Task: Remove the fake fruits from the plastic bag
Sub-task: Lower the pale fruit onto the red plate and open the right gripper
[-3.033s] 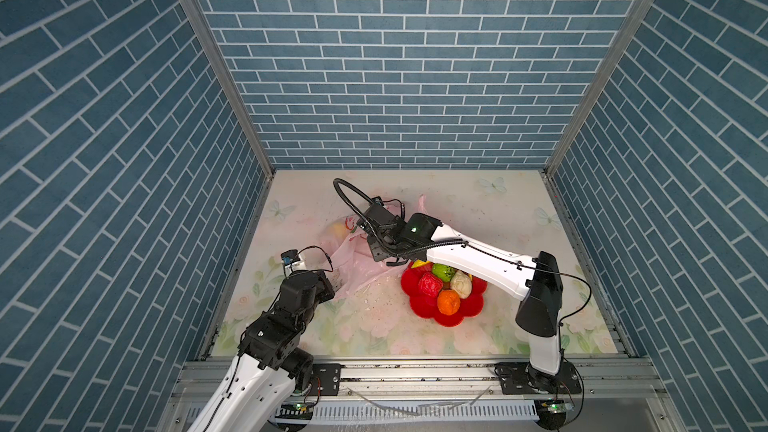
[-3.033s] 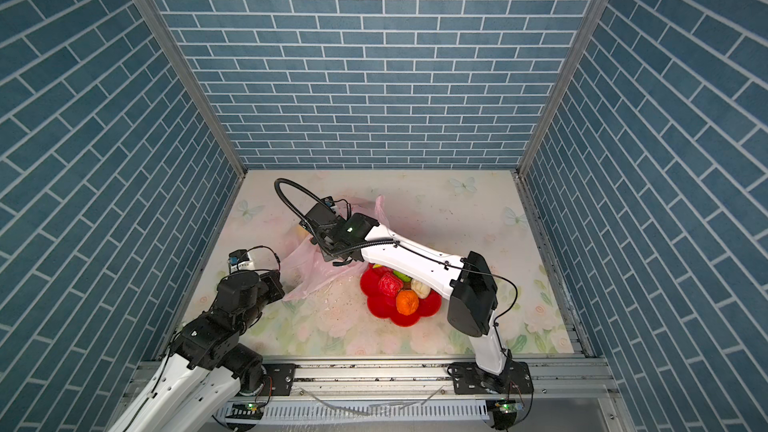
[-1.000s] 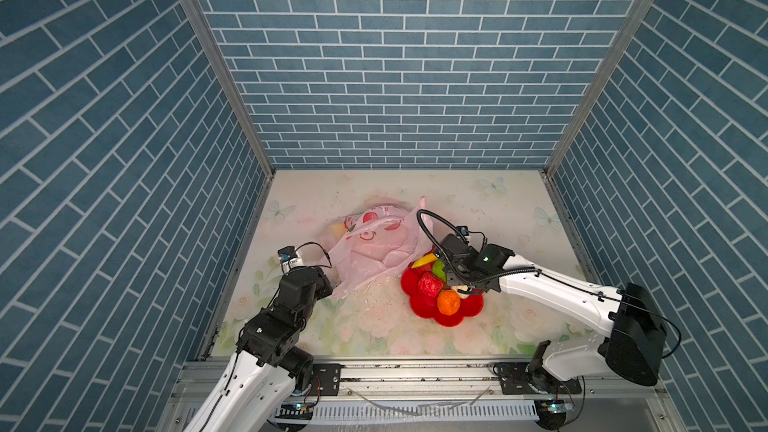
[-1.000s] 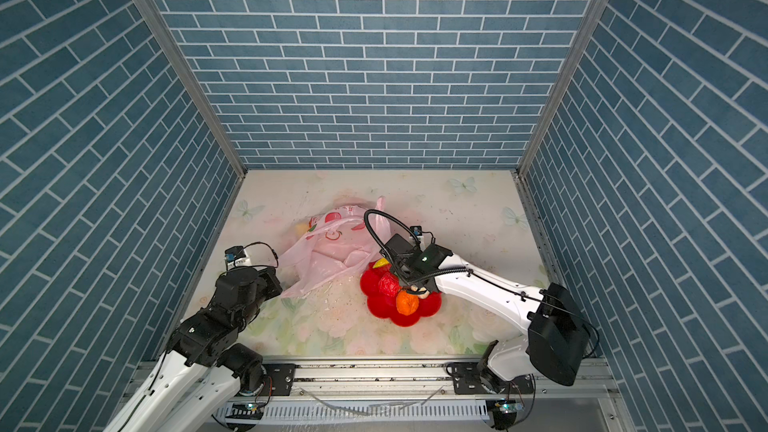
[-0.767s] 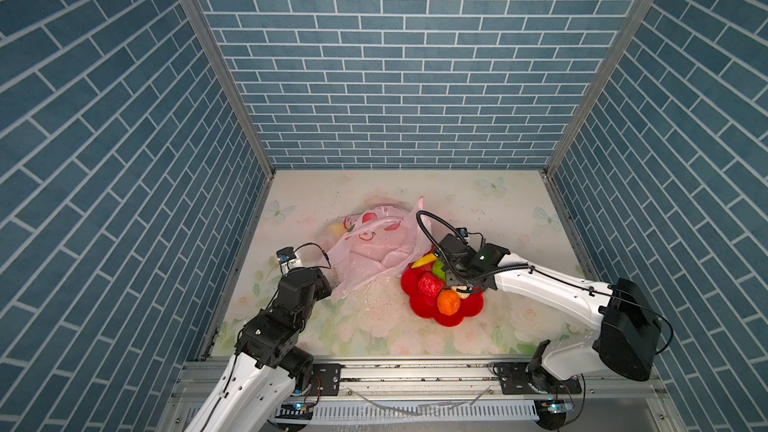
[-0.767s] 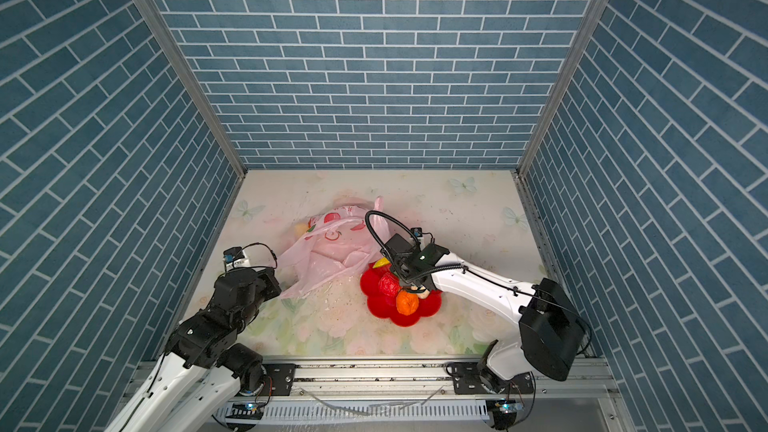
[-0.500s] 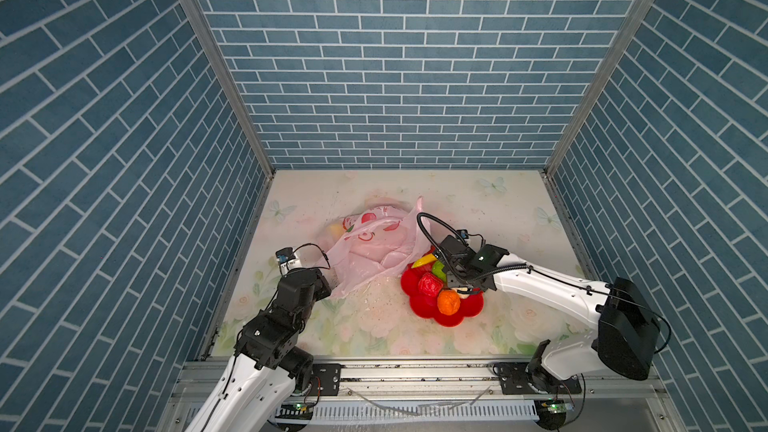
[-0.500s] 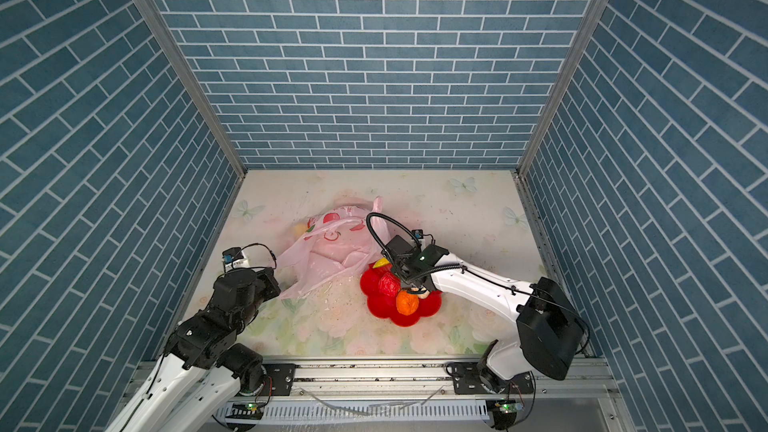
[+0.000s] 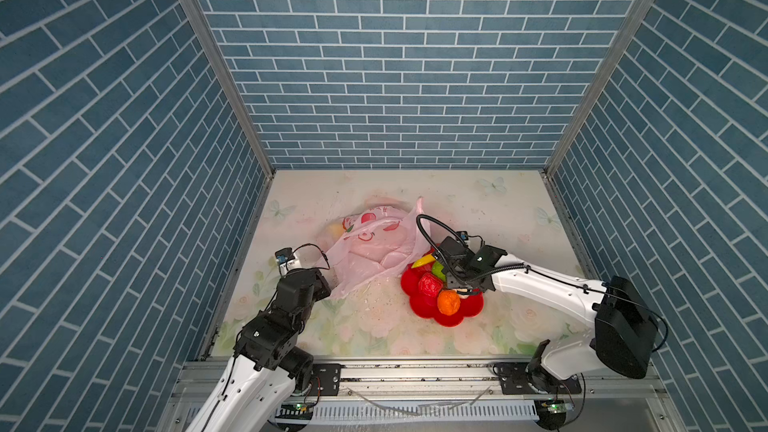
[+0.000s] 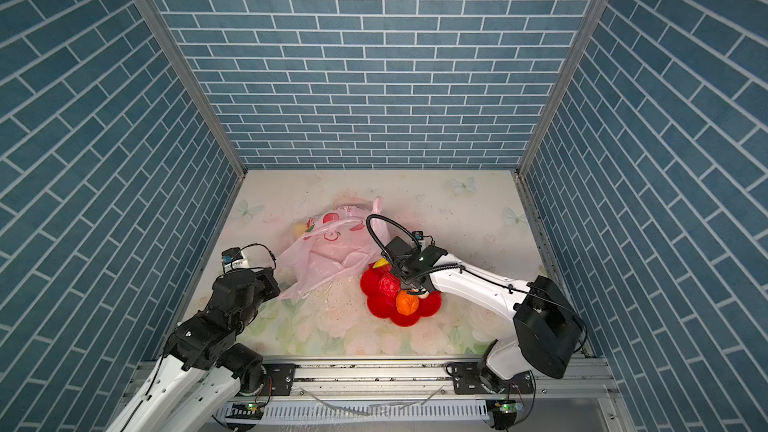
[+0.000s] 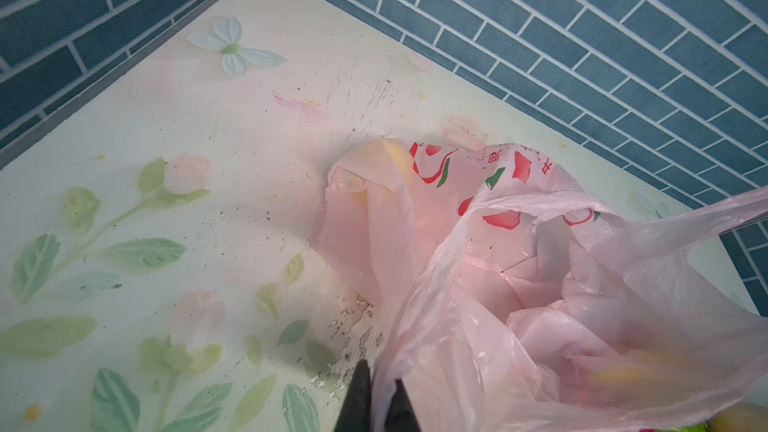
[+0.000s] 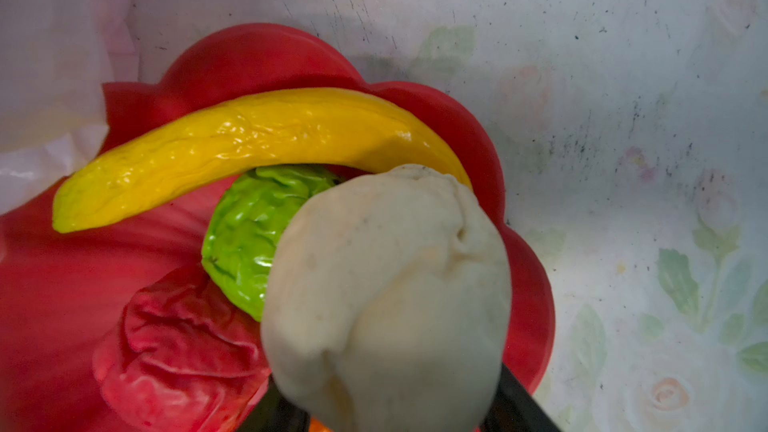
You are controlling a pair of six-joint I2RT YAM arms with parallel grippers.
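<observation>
The left hand [image 11: 378,380] is closed, pinching a fold of the pink plastic bag [image 9: 370,251]. The bag lies crumpled on the tabletop [image 9: 365,330], and a yellow fruit [image 11: 386,155] shows through its film. Just right of the bag, the red dish [image 9: 419,307] carries a banana [image 12: 249,143], a green fruit [image 12: 249,234], a red fruit [image 12: 178,347] and an orange fruit [image 9: 448,302]. Over the dish, the right hand [image 12: 390,376] has its fingers [image 12: 519,401] against both sides of a cream-white fruit [image 12: 386,284]. I cannot tell whether they grip it.

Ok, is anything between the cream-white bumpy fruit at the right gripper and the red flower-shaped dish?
Partly: the glossy green plastic fruit and the yellow plastic banana lie in the red dish, apparently crowding the spot under the cream-white fruit.
</observation>
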